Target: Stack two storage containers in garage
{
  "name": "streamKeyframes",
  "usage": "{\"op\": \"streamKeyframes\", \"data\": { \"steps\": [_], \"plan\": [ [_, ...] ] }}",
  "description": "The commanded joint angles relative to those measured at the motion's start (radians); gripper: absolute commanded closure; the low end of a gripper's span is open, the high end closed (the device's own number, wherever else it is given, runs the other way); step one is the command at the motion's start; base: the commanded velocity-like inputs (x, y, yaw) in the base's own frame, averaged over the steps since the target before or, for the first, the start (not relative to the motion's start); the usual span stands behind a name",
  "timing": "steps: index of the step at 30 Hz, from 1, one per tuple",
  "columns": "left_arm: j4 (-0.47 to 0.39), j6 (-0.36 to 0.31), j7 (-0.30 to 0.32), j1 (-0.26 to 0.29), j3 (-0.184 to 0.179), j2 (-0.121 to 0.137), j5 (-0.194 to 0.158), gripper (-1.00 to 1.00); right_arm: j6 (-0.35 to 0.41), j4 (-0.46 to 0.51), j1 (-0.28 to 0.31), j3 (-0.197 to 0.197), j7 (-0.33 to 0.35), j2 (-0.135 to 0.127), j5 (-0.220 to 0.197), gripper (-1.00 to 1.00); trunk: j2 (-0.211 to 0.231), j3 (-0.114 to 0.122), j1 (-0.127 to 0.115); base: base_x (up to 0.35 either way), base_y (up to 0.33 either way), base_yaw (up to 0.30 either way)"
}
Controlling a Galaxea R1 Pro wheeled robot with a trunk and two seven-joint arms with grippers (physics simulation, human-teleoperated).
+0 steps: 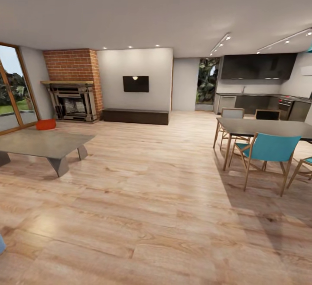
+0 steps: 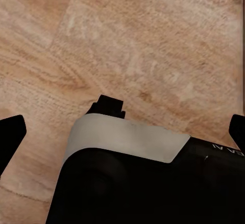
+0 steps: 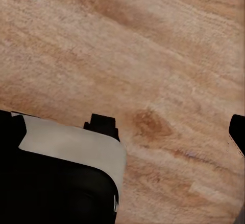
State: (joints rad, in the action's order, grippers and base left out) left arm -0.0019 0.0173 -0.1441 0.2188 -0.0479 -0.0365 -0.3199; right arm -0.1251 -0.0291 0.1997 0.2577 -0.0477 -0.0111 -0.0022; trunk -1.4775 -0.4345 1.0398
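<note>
One red-orange storage container sits on the light wood-plank floor of the living room, far left, just behind the grey coffee table; its shape is partly cut off by the table top. The second container shows only as a blue sliver low at the left edge of my head view. My left gripper hangs open over the plank floor, its dark fingertips at the picture's two sides, nothing between them. My right gripper is likewise open over bare planks, one fingertip showing at the side. Part of my own dark and white body lies below both.
Brick fireplace, black wall TV and a long dark bench line the far wall. A dining table with teal chairs stands at right, kitchen counters behind. Glass doors at left. Wide floor lies ahead.
</note>
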Motion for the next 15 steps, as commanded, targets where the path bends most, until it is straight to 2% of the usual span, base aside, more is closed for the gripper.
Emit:
{"op": "streamKeyframes", "data": {
  "steps": [1, 9, 15],
  "plan": [
    [0.0, 0.002, -0.003, 0.001, -0.006, 0.0, -0.007, -1.0, -0.007, -0.003, 0.001, 0.005, -0.003, 0.0, -0.001, -1.0, 0.0, -0.001, 0.001, 0.326, 0.0, 0.009],
    [0.0, 0.003, -0.003, 0.0, -0.004, 0.0, -0.007, -1.0, -0.008, -0.003, 0.001, 0.003, -0.005, -0.005, -0.002, -1.0, 0.0, -0.001, 0.001, 0.326, 0.0, 0.163],
    [0.0, 0.003, -0.003, 0.001, -0.004, 0.0, -0.007, -1.0, -0.007, -0.003, 0.001, 0.005, -0.002, -0.008, -0.002, -1.0, 0.0, -0.001, 0.001, 0.326, 0.0, 0.021]
  ]
}}
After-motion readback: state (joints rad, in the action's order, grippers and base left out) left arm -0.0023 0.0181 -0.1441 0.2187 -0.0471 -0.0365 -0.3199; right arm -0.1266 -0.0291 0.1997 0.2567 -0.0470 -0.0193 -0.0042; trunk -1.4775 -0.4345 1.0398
